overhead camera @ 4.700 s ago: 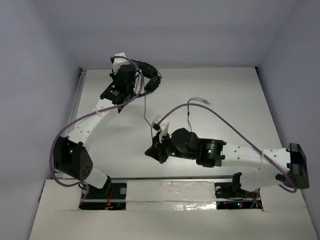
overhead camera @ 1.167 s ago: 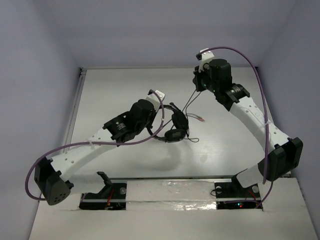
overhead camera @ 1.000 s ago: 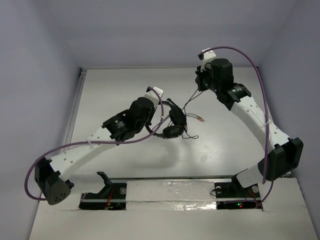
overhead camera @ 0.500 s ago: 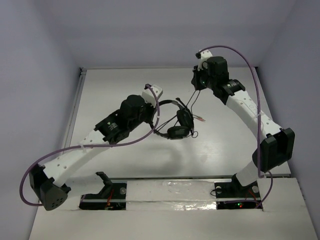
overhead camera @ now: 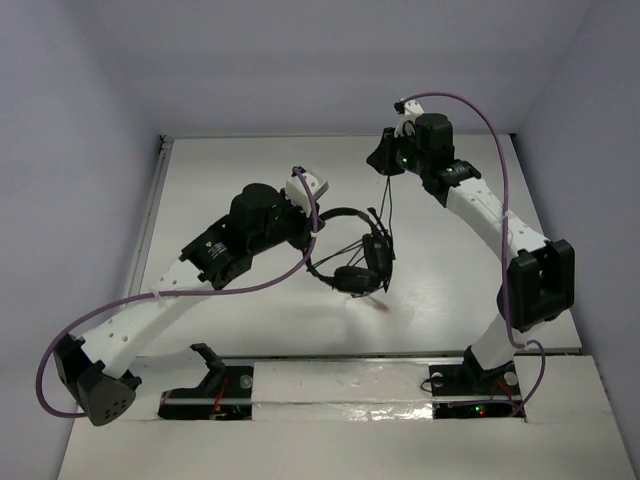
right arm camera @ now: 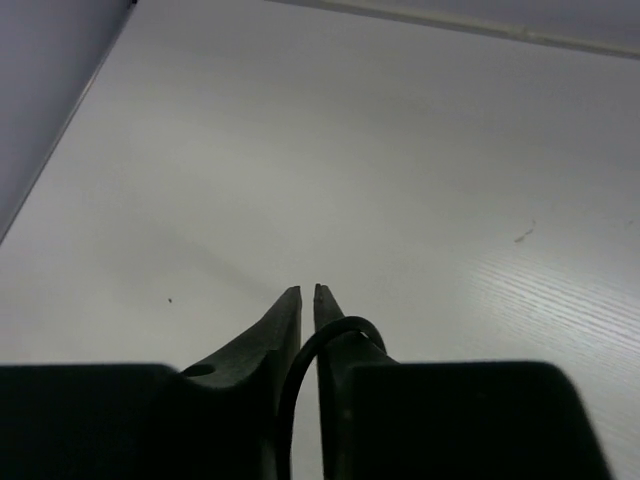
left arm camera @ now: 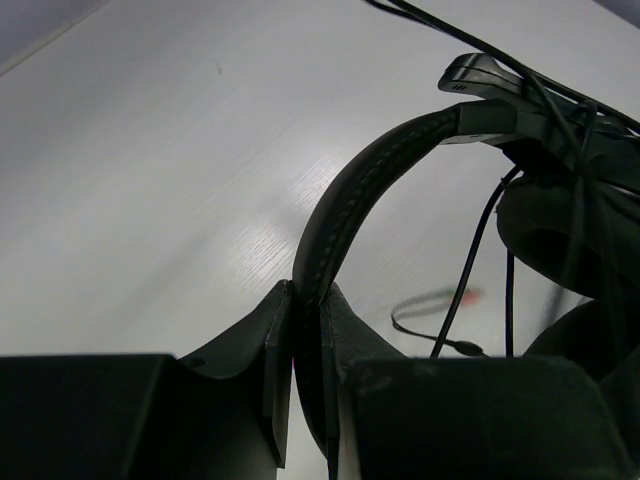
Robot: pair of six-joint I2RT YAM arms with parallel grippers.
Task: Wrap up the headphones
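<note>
The black headphones [overhead camera: 350,250] sit near the middle of the white surface [overhead camera: 200,170], a little to the right of the left arm's wrist, and appear to be held up off it, with a soft shadow lying on the surface below them. The left pincer [overhead camera: 303,215] is closed tightly on the headband [left arm camera: 370,180]. In the left wrist view its two fingers press on either side of the stitched, padded band with no gap showing, and the left pincer [left arm camera: 308,300] grips the band near its middle. From there the band arches up and to the right, toward the two ear cups [left arm camera: 560,220], which hang close together at the right side, with thin strands of the cable [overhead camera: 387,205] crossing in front of them. The right pincer [overhead camera: 383,160] is at the far side of the surface, right of centre and well apart from the cups. The right wrist view shows the right pincer [right arm camera: 306,292] almost fully closed, its tips nearly touching, pinching the thin black cable [right arm camera: 345,325], which curls in a small loop just behind the fingertips. In the top view the cable runs from that pincer down toward the near side, to the ear cups.
</note>
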